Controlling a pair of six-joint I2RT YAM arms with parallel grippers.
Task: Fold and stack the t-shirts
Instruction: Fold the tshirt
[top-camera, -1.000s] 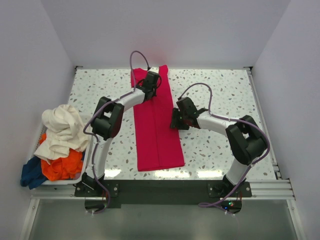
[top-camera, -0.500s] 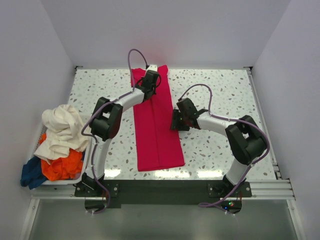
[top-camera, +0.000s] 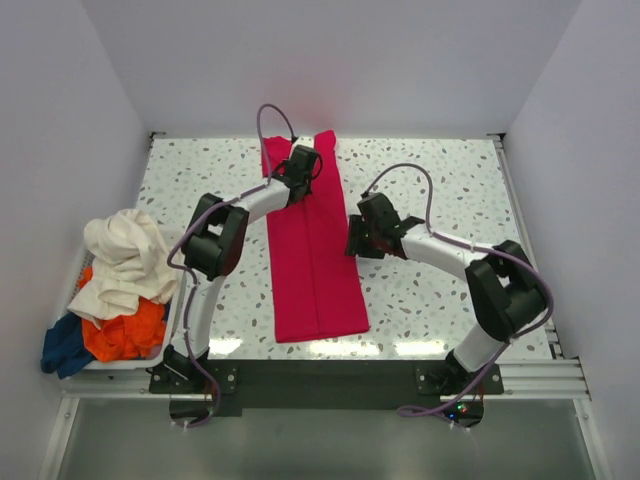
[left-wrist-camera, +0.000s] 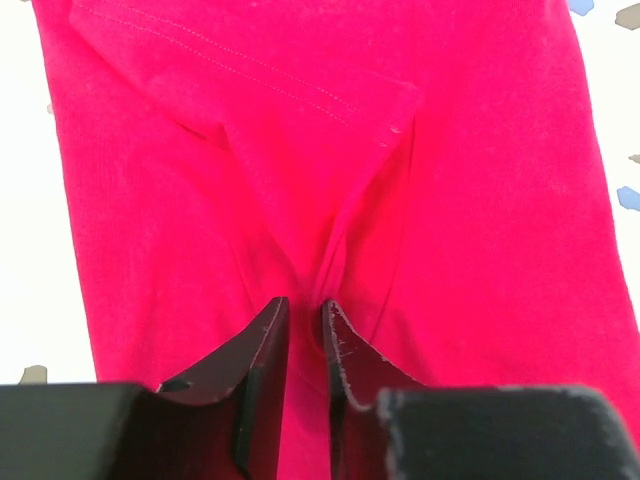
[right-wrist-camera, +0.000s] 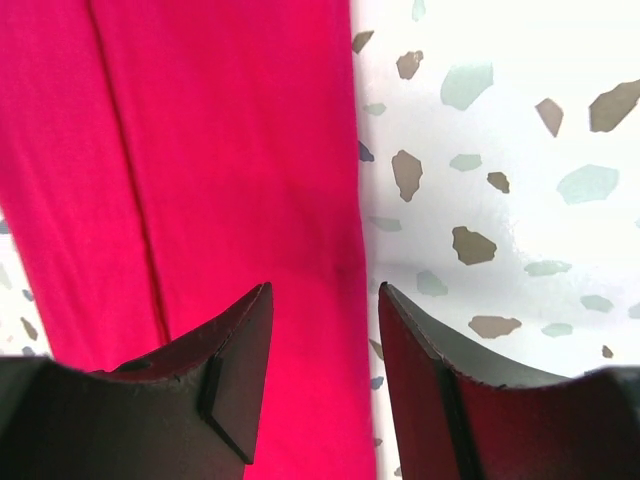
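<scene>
1. The step in hand, as I judge it, is the folding of the crimson red t-shirt (top-camera: 315, 270). It lies on the tabletop (top-camera: 450, 180) as a long narrow strip, with both sides already turned in.
2. The left tool (left-wrist-camera: 305, 305) is over the far end of the strip. Its jaws are narrow, with only a small gap. A pucker of red cloth runs up to this gap, and I cannot tell whether any cloth is pinched.
3. The right tool (right-wrist-camera: 325, 290) stands about half wide above the right edge of the strip and holds nothing.
4. The cream white t-shirt (top-camera: 125, 260), the orange one (top-camera: 125, 335) and the dark blue one (top-camera: 62, 345) wait in a heap in the basket (top-camera: 178, 300) at the left.
5. The next move probably calls for gripping one end with both tools and carrying it over to the other end.
6. Compared with a second ago, the left tool has drawn back a little from the far end, and the right arm's elbow has swung outward. The strip lies unchanged.
</scene>
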